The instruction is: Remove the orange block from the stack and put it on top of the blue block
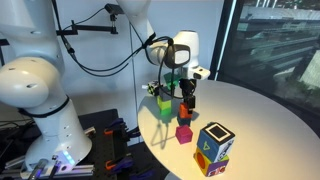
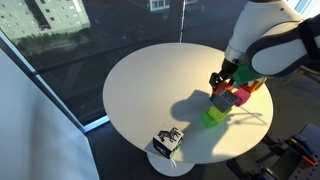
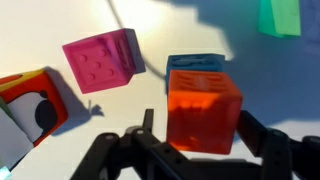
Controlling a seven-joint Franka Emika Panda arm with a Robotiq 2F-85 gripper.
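In the wrist view, from the left: a red, white and black toy (image 3: 28,105) sits at the frame's edge; next comes the magenta block (image 3: 100,60); then the orange block (image 3: 203,110), with the blue block (image 3: 195,64) showing only as a strip past its far side; a green block (image 3: 280,15) lies at the upper right. The jaws stand on either side of the orange block, with a sliver of desk showing beside the left one; they have released it.

The orange block is off the stack (image 1: 215,148), which stands alone close to the desk's edge; so the first half looks done. The orange block lines up over the blue one, probably resting on it; what remains, I judge, is to lift clear.

The desk (image 2: 140,80) is bare across its middle and to the far edge; the small blocks crowd the edge nearest the arm. The magenta block lies just beside the blue one, so a sideways exit risks a knock; straight up looks the safest way out.
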